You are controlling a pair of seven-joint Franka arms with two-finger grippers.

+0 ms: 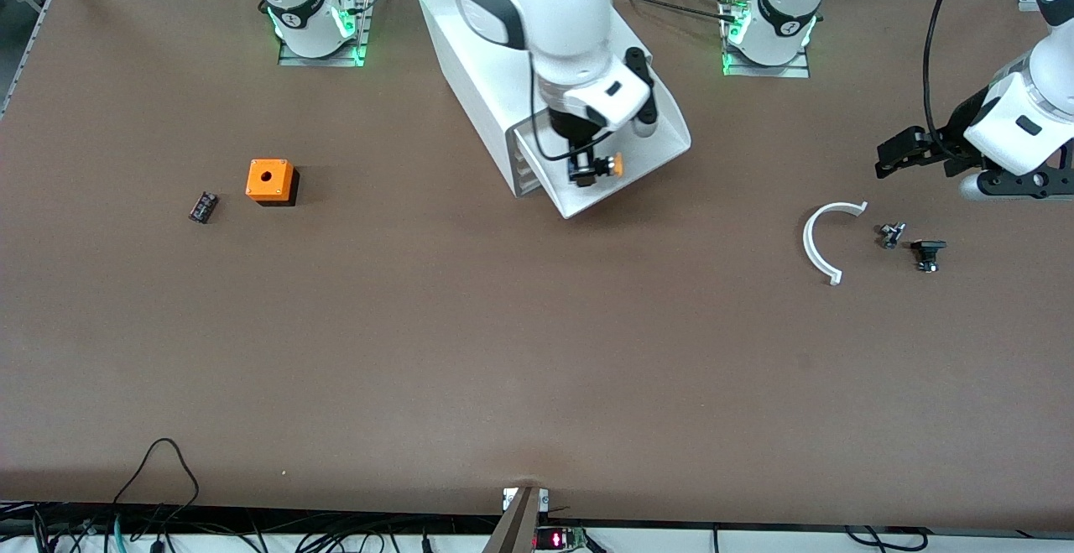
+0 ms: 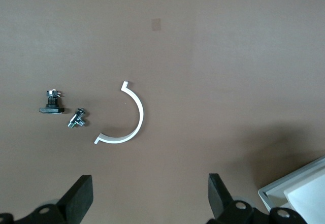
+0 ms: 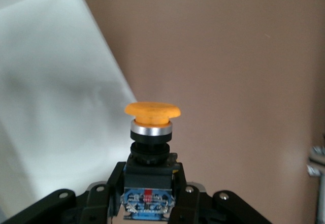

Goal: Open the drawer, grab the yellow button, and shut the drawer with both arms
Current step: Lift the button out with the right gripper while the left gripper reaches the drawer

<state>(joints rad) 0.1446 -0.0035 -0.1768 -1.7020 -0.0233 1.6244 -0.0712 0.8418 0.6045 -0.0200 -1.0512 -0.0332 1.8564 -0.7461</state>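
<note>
The white cabinet (image 1: 487, 75) stands at the table's back middle with its top drawer (image 1: 650, 154) pulled out toward the front camera. My right gripper (image 1: 590, 169) hangs over the open drawer, shut on the button (image 1: 611, 166). In the right wrist view my right gripper (image 3: 150, 183) clamps the button's black-and-blue body (image 3: 150, 176), orange cap pointing away, with the white drawer (image 3: 51, 107) beneath. My left gripper (image 1: 902, 154) is open and empty, above the table toward the left arm's end. In the left wrist view its gripper (image 2: 151, 198) has wide-apart jaws with bare table between them.
An orange cube box (image 1: 270, 181) and a small black part (image 1: 202, 206) lie toward the right arm's end. A white arc piece (image 1: 818, 242) and two small black parts (image 1: 891, 235) (image 1: 927, 253) lie below my left gripper; the arc also shows in the left wrist view (image 2: 133, 127).
</note>
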